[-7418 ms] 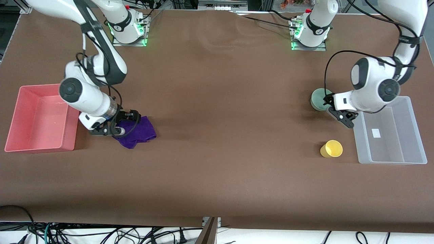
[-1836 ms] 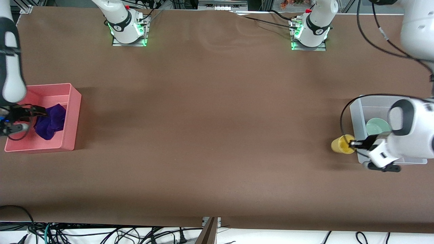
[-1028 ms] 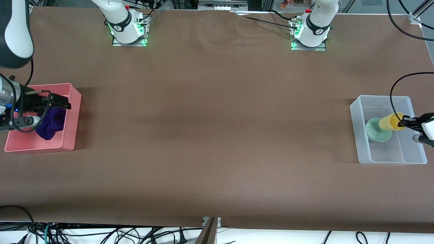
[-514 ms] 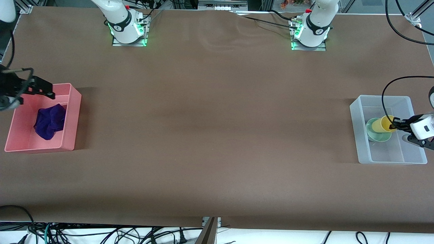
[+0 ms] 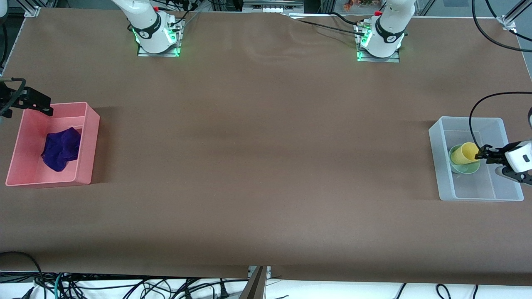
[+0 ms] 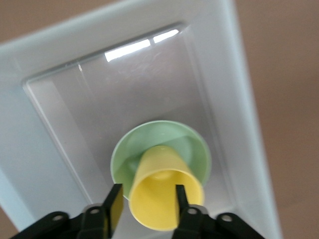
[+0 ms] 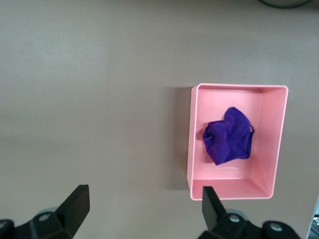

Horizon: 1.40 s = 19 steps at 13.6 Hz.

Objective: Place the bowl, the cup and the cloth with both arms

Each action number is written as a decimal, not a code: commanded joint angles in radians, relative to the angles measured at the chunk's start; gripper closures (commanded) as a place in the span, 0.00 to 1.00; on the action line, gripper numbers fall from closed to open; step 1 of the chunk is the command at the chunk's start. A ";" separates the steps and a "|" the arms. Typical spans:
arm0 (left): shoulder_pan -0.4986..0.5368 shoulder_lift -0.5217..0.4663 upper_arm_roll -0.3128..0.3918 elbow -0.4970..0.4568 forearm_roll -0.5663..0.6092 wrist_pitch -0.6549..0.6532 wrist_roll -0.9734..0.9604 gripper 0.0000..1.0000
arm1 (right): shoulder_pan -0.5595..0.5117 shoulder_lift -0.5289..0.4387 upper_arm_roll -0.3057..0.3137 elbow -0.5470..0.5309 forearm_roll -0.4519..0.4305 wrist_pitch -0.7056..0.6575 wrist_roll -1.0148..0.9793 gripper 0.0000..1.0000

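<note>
The cup lies tilted between the left gripper's opening fingers, base resting inside the bowl within the clear bin; the right gripper, spread and empty, hangs high and off to the side of the cloth in the pink bin.

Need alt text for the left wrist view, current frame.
The left gripper has let go of the yellow cup, its fingers open around the rim; the cup is tilted, with its base down in the mint-green bowl. The bowl sits inside the clear plastic bin, which rests on the brown table.
</note>
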State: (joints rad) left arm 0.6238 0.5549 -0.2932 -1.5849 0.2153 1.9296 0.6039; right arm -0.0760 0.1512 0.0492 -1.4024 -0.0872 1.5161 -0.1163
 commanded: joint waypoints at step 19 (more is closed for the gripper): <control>-0.599 -0.618 0.225 -0.249 -0.208 -0.135 -0.543 0.00 | -0.007 -0.005 0.001 -0.009 0.038 -0.011 0.021 0.00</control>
State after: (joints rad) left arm 0.0938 0.0462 -0.1467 -1.6564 0.0325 1.6837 0.0648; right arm -0.0779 0.1540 0.0471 -1.4085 -0.0574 1.5034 -0.0993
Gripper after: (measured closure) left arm 0.000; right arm 0.000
